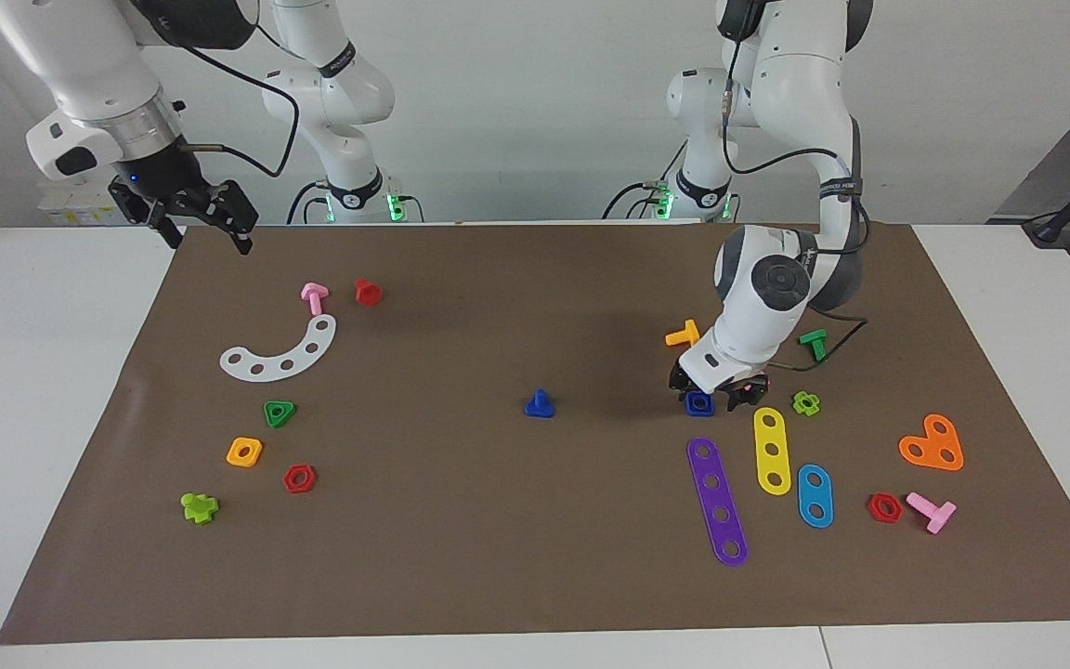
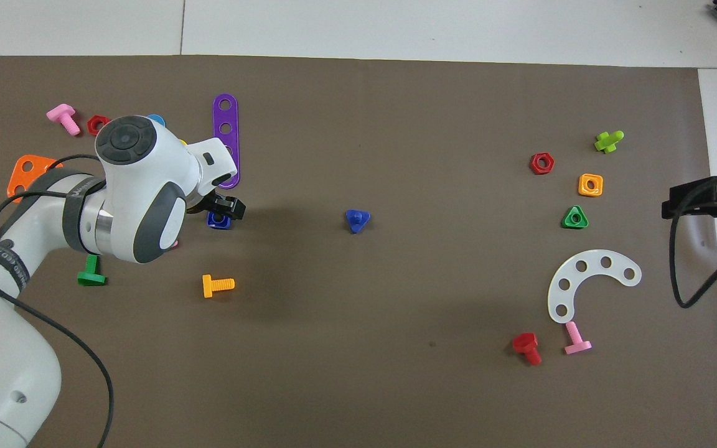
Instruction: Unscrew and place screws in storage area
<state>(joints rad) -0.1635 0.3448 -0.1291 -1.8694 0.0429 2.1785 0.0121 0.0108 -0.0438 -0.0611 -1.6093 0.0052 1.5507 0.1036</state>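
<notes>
A dark-blue bolt [image 1: 540, 404] [image 2: 356, 219] with a triangular head stands on its head mid-mat. Its blue square nut [image 1: 699, 402] [image 2: 218, 220] lies flat on the brown mat [image 1: 498, 567] [image 2: 408, 112], toward the left arm's end, just nearer to the robots than the purple strip [image 1: 717, 502]. My left gripper [image 1: 712, 394] [image 2: 220, 211] hovers right over the nut, open, with a finger on either side and the nut lying loose on the mat. My right gripper [image 1: 205, 226] [image 2: 710, 200] waits open, raised over the mat's edge at the right arm's end.
Yellow [image 1: 773, 450] and blue [image 1: 815, 495] strips, an orange heart plate [image 1: 932, 443], an orange bolt [image 1: 684, 334], a green bolt [image 1: 814, 344] and a lime nut [image 1: 806, 402] crowd the left gripper. A white curved strip [image 1: 280, 353] and several nuts and bolts lie at the right arm's end.
</notes>
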